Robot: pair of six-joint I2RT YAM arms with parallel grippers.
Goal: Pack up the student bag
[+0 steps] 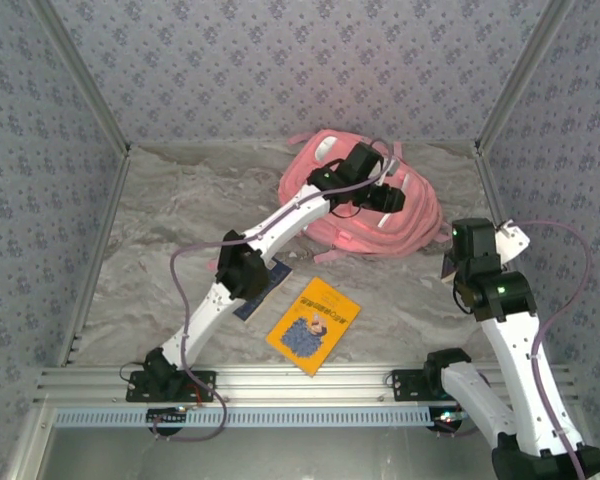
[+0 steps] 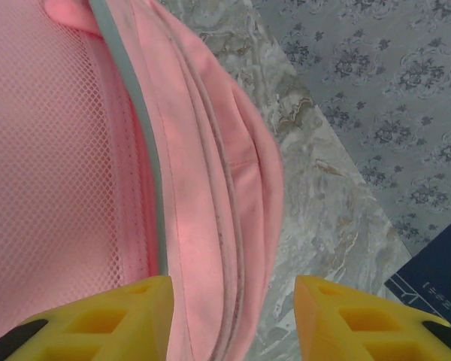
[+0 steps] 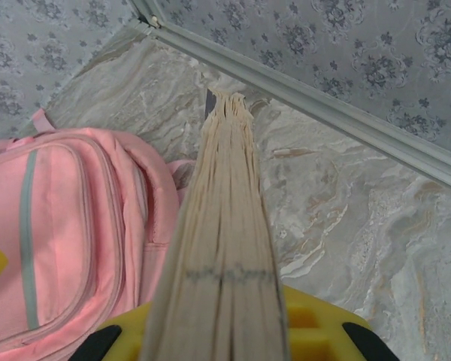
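At the near edge, the two arm bases are bolted to an aluminium rail (image 1: 310, 380), beyond which the marbled table (image 1: 160, 260) extends. A yellow book (image 1: 313, 326) with a blue picture on its cover is laid flat on the table between the arms, slightly turned. Just to its left, a dark blue book (image 1: 268, 288) is seen lying flat, partly covered by the left arm's elbow; a corner with pale print of the book in the right gripper is caught at the lower right of the left wrist view. Further back on the right, the right gripper (image 3: 225, 331) is held above the table, and a thick book (image 3: 225, 226) is clamped edge-on between its yellow fingers (image 3: 316, 323), the cream page block pointing toward the far right corner. The student bag (image 1: 365, 225) is found at the far middle of the table, close to the back wall, lying flat with its pink straps spread around it. The left gripper (image 1: 385, 195) is held over the bag's right part. In the left wrist view its fingers (image 2: 105, 320) are seen standing moderately apart, with the bag's seamed side edge and grey trim between them; bare table is visible beside the right finger, so the fabric is not pinched. The scene is closed in by patterned grey walls (image 1: 300, 70).
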